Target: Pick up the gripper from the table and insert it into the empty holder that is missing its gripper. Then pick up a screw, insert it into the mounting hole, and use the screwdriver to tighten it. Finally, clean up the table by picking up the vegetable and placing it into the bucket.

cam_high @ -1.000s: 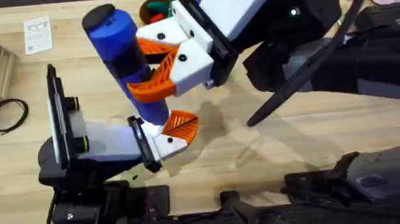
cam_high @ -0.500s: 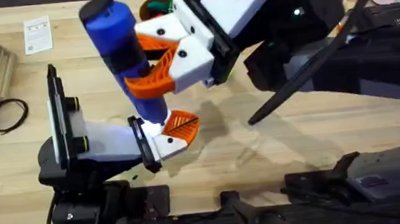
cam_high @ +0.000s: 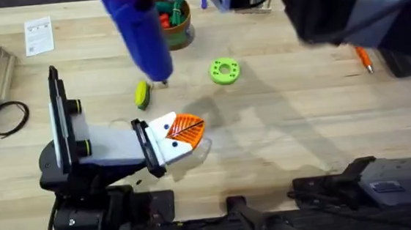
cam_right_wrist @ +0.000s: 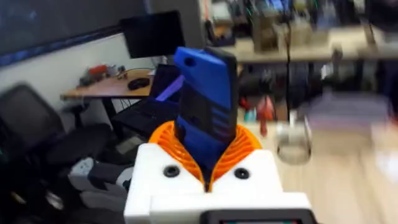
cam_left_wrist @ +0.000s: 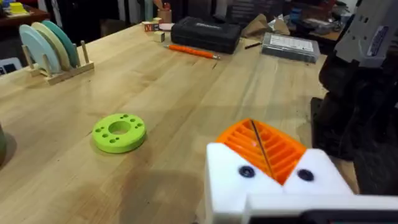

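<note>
Moved since a second ago: right arm has swung up and toward the table's far edge, carrying the screwdriver (cam_high: 140, 32) off the left arm's claw; the vegetable (cam_high: 142, 95) and green disc (cam_high: 224, 71), hidden under the arm then, lie bare now.
Overhead, screwdriver: blue, chunky, tilted, its thin bit pointing down just above the vegetable; top end runs out past the far edge.
Overhead, vegetable: small, yellow with a green end, on the wood between the bucket (cam_high: 181, 30) and the left claw (cam_high: 181, 135).
Overhead, bucket: brown rim, red and green toys inside; near the far edge.
Overhead, left claw: pressed together, ribbed orange tips meeting, resting near the table.
Left wrist, table: green disc lies flat, well apart from the orange tips; orange pen-like tool (cam_left_wrist: 191, 51) far off.
Right wrist, right claw (cam_right_wrist: 206, 167): pinching the screwdriver's blue body between orange pads.
Handling, screwdriver: likely stiff, smooth, fairly heavy; best gripped mid-barrel, as now.
Handling, vegetable: probably light, rounded, prone to roll; pinch across its middle.
</note>
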Robot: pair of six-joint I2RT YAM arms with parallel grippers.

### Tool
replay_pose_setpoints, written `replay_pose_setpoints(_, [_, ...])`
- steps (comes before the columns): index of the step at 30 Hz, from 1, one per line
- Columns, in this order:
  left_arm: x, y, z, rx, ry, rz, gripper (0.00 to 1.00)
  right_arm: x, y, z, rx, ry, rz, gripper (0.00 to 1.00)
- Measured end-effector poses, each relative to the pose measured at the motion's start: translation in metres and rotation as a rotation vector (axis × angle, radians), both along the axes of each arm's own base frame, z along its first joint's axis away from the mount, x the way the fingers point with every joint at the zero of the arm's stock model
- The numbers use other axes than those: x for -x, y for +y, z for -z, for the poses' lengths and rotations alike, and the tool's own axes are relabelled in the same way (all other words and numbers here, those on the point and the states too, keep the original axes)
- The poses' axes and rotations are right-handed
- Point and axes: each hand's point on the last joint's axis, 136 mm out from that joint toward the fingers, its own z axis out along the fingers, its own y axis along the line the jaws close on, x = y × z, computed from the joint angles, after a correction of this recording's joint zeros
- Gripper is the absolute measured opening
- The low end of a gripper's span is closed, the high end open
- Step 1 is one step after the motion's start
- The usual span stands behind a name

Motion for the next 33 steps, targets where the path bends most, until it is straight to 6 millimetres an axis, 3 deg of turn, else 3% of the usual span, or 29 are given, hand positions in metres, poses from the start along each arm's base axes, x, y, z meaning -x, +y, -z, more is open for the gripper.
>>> replay_pose_setpoints(6, [0.0, 0.0, 0.0, 0.0, 0.0, 0.0, 0.014, -0.067, -0.016, 0.034, 0.242, 0.275, 0.203, 0.021])
replay_pose_setpoints(10, [0.0, 0.0, 0.0, 0.0, 0.0, 0.0, 0.014, -0.111, -0.052, 0.054, 0.395, 0.343, 0.46, 0.021])
replay_pose_setpoints(14, [0.0, 0.0, 0.0, 0.0, 0.0, -0.001, 0.014, -0.142, -0.096, 0.076, 0.557, 0.271, 0.706, 0.021])
replay_pose_setpoints(19, [-0.001, 0.0, 0.0, -0.001, -0.001, -0.006, 0.014, -0.154, -0.154, 0.125, 0.847, 0.122, 0.866, 0.021])
replay_pose_setpoints(25, [-0.001, 0.001, 0.0, -0.001, -0.001, -0.008, 0.014, -0.157, -0.216, 0.181, 1.202, -0.03, 0.881, 0.021])
replay_pose_setpoints(33, [-0.001, 0.001, 0.0, -0.001, -0.001, -0.008, 0.014, -0.169, -0.257, 0.261, 1.537, -0.133, 0.758, 0.021])
